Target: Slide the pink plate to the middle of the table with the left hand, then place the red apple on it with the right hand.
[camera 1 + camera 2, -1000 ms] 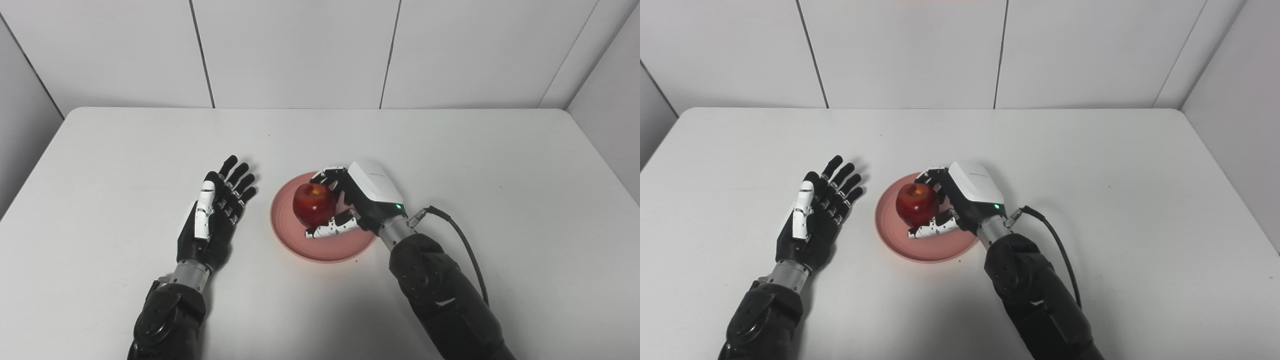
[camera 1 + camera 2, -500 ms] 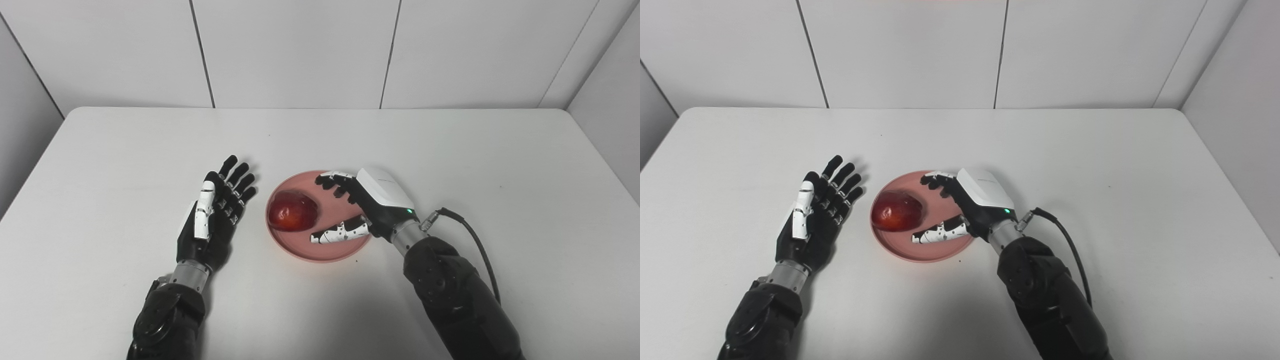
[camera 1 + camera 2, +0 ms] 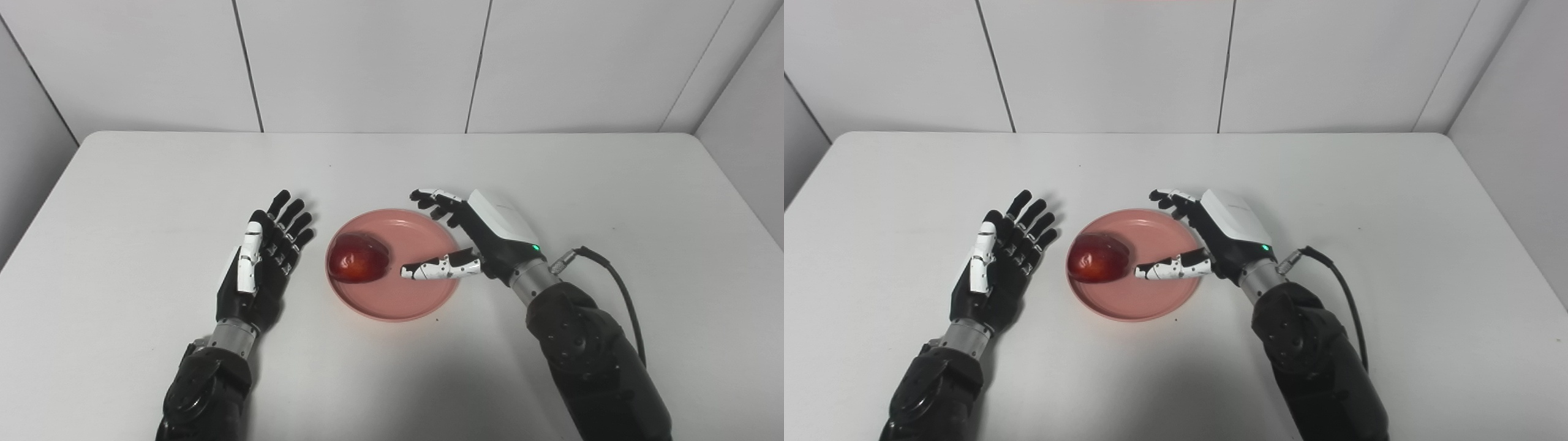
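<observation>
My right hand (image 3: 484,236) is hanging spread and empty at the right edge of the pink plate (image 3: 422,300), thumb reaching over the plate toward the red apple (image 3: 359,259) without touching it. The apple is sitting on the plate's left part, mid-desk (image 3: 551,177). My left hand (image 3: 260,257) is lying flat, fingers apart, holding nothing, just left of the plate.

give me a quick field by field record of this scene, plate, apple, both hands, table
plate: pink, on the white table near its middle
apple: red, lying on the plate's left part, free of both hands
right hand: open, at the plate's right edge, thumb over the plate, not touching the apple
left hand: open, palm up, left of the plate, apart from it
</observation>
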